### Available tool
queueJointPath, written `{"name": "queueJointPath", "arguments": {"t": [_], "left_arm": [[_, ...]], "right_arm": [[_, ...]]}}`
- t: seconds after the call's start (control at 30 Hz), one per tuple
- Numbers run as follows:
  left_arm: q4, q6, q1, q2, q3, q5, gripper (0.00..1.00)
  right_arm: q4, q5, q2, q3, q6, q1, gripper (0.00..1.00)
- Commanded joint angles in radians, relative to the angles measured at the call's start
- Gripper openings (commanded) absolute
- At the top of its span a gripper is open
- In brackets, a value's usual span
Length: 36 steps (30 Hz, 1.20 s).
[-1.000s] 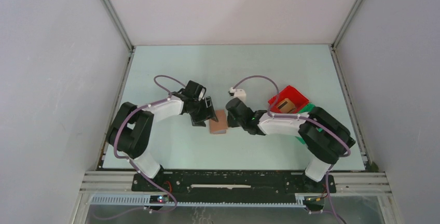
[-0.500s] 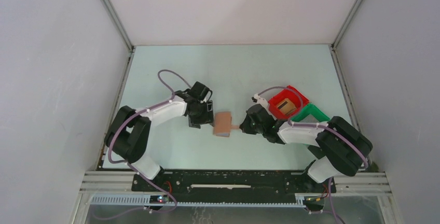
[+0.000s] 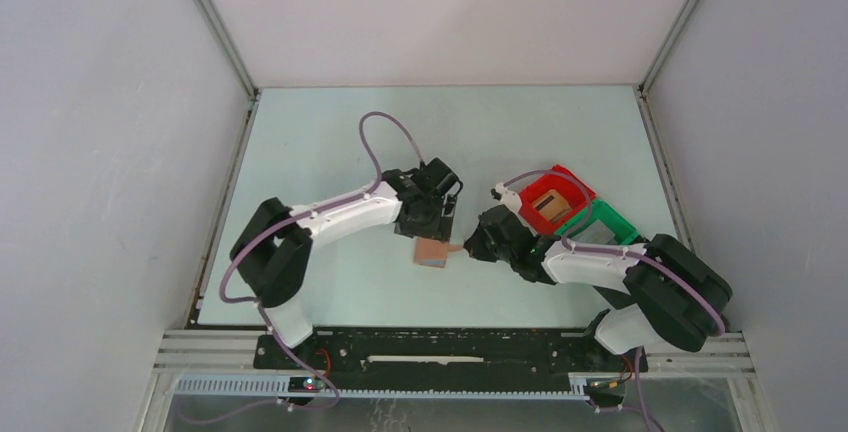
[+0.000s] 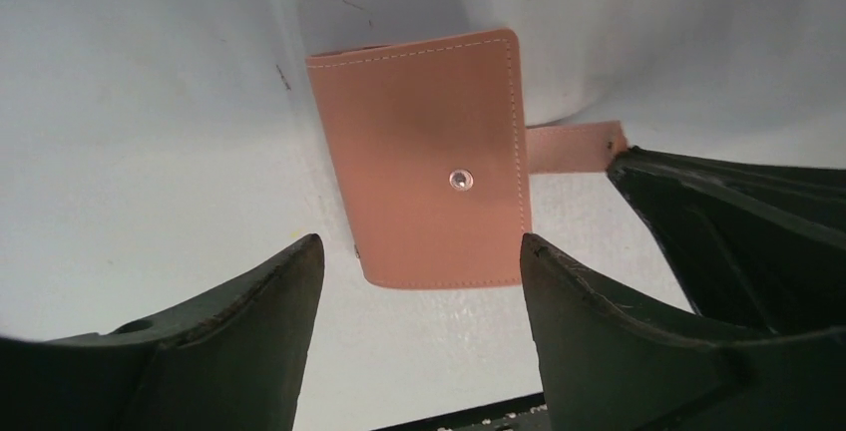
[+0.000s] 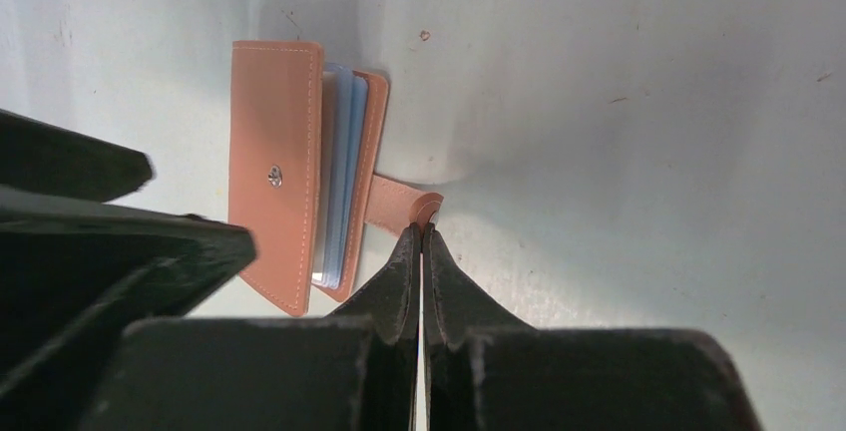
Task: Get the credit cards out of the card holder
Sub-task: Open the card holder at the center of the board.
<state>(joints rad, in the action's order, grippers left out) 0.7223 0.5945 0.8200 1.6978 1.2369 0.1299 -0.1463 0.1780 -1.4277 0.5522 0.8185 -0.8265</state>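
The tan-brown card holder (image 3: 432, 252) lies closed on the table, its side tab (image 4: 574, 147) sticking out to the right. In the left wrist view it (image 4: 424, 157) shows a snap stud on its cover. My left gripper (image 4: 419, 251) is open just above it, empty, jaws wide. My right gripper (image 5: 421, 228) is shut on the end of the tab (image 5: 399, 202). In the right wrist view the holder (image 5: 274, 172) gapes slightly and blue-grey card edges (image 5: 339, 167) show between the covers.
A red bin (image 3: 556, 192) holding a brown item and a green bin (image 3: 601, 220) stand behind the right arm. White walls enclose the table (image 3: 320, 142) on three sides.
My left gripper has moved right, from beside the holder to over it. My right gripper has pulled right and now pinches the tab; the holder shifted slightly right.
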Motion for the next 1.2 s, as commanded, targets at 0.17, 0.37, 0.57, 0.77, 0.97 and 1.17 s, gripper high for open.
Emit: {"name": "queueJointPath", "arguments": {"t": [0.17, 0.37, 0.57, 0.77, 0.97, 1.17], "left_arm": [[0.011, 0.023, 0.047, 0.118, 0.071, -0.029, 0.75], [0.015, 0.025, 0.072, 0.139, 0.093, -0.030, 0.76], [0.006, 0.019, 0.079, 0.135, 0.095, -0.034, 0.84], [0.025, 0.036, 0.080, 0.180, 0.089, 0.048, 0.77], [0.072, 0.050, 0.078, 0.179, 0.081, 0.120, 0.68], [0.073, 0.033, 0.010, 0.040, 0.047, 0.155, 0.61]], "right_arm": [[-0.016, 0.041, 0.038, -0.020, 0.053, -0.020, 0.00], [-0.013, 0.060, 0.047, -0.024, 0.057, -0.031, 0.00], [-0.018, 0.065, 0.050, -0.035, 0.070, -0.033, 0.00], [-0.025, 0.065, 0.056, -0.048, 0.080, -0.030, 0.00], [-0.011, 0.065, 0.078, -0.056, 0.091, -0.022, 0.00], [0.010, 0.067, 0.142, -0.070, 0.108, -0.011, 0.00]]}}
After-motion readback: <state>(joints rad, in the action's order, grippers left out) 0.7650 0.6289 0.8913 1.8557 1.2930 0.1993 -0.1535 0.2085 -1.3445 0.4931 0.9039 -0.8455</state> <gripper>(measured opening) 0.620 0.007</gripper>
